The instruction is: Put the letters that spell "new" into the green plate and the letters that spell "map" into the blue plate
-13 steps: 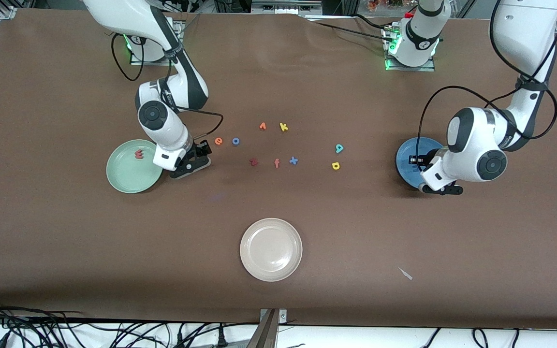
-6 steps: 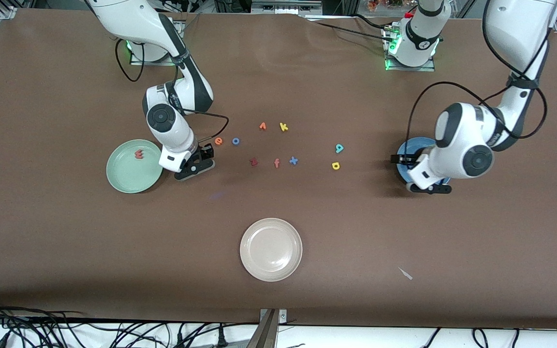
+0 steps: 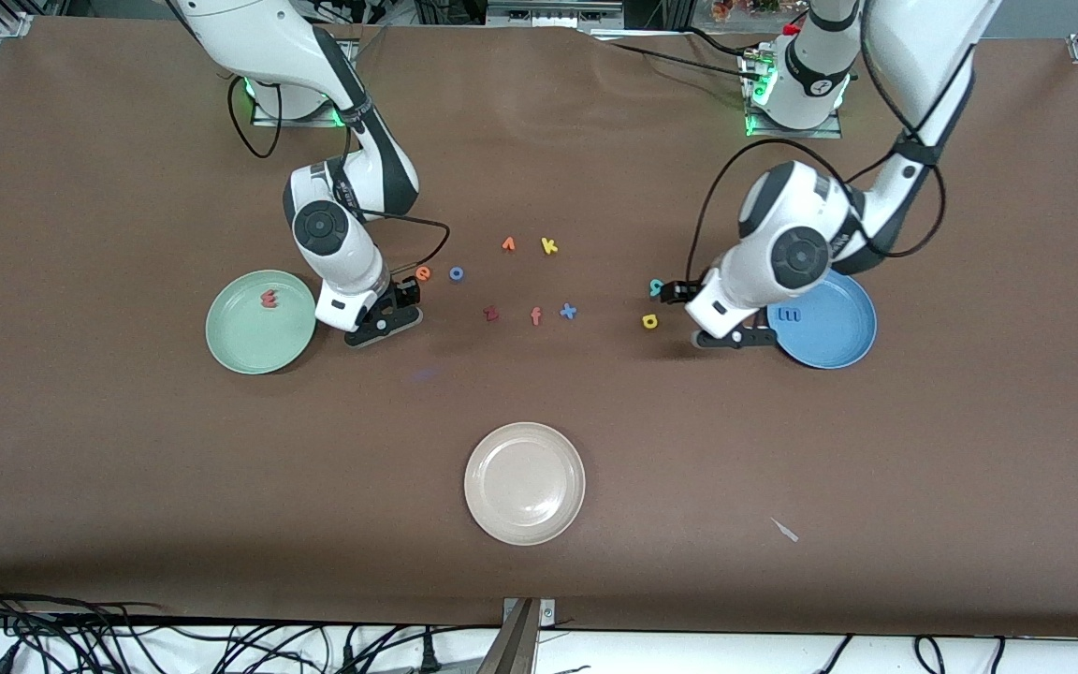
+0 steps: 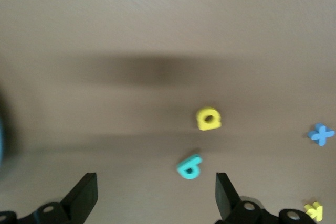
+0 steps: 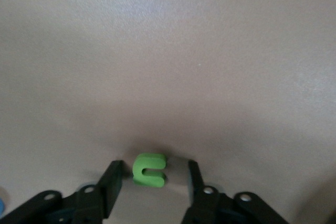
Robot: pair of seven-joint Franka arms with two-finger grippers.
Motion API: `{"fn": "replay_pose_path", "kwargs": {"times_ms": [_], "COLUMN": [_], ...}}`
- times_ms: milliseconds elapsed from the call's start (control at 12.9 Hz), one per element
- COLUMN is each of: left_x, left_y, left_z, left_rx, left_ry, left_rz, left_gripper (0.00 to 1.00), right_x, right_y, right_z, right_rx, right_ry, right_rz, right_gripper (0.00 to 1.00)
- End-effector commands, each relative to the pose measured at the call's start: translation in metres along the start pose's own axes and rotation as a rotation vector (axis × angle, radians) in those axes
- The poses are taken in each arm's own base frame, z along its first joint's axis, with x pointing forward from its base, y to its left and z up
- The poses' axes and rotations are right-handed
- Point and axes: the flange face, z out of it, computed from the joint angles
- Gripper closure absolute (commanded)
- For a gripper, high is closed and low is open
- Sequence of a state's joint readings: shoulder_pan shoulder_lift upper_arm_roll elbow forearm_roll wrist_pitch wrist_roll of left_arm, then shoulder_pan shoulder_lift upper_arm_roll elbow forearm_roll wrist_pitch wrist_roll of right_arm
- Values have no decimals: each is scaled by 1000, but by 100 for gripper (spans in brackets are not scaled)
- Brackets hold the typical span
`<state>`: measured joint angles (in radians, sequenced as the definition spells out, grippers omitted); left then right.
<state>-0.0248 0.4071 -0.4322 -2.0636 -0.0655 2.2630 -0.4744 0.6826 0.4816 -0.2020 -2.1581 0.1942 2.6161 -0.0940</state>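
The green plate (image 3: 249, 346) holds the pinkish-red w (image 3: 269, 299). Beside it, low over the table, my right gripper (image 3: 394, 314) (image 5: 155, 174) is open. The green n (image 5: 149, 170) lies flat between its fingers, with a gap on each side. The orange e (image 3: 423, 273) lies just past that gripper. The blue plate (image 3: 838, 332) holds the blue m (image 3: 790, 315). My left gripper (image 3: 703, 316) (image 4: 156, 192) is wide open and empty between that plate and the teal p (image 3: 656, 286) (image 4: 189, 166) and yellow a (image 3: 649, 322) (image 4: 208, 118).
Loose letters in mid-table: a blue o (image 3: 456, 273), an orange letter (image 3: 508, 245), a yellow k (image 3: 549, 246), a dark red z (image 3: 491, 314), an orange f (image 3: 535, 316) and a blue x (image 3: 568, 311). A beige plate (image 3: 525, 510) sits nearer the front camera.
My left gripper opened, left the m in the blue plate and swung off the plate toward the a and p. My right gripper shifted slightly and its fingers narrowed around the n.
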Motion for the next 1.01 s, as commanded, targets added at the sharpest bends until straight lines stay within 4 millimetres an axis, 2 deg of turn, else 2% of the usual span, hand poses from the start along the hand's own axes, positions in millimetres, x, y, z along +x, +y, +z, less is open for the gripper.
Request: {"fn": "replay_pose_path", "kwargs": {"times_ms": [0,78,155,311,389,622,699,933], "left_x": [-23,-27,-36,-40,-41,-41,-41,-38], "left_y": [6,7,15,21,21,24,25,27], "left_z": [30,37,45,56,61,68,74,84], "left_rx": [19,16,14,3,4,12,28,83], "left_ry": [18,27,40,53,45,56,58,109], "left_rz": [-3,-6,5,-1,-1,16,4,-4], "left_gripper": [4,5,6,8,9,15,15,15], "right_x": [3,4,5,8,7,4,-3,-31], "right_y": [-3,-3,-3,1,9,57,81,153], "right_z": [5,1,-5,-24,-34,-84,-91,-92], "right_rx": [9,11,14,22,25,39,42,50], "right_ry": [5,9,14,40,35,10,-21,-95], "right_rz": [19,16,14,16,27,68,53,-4], "right_gripper": [78,90,92,93,93,93,93,92]}}
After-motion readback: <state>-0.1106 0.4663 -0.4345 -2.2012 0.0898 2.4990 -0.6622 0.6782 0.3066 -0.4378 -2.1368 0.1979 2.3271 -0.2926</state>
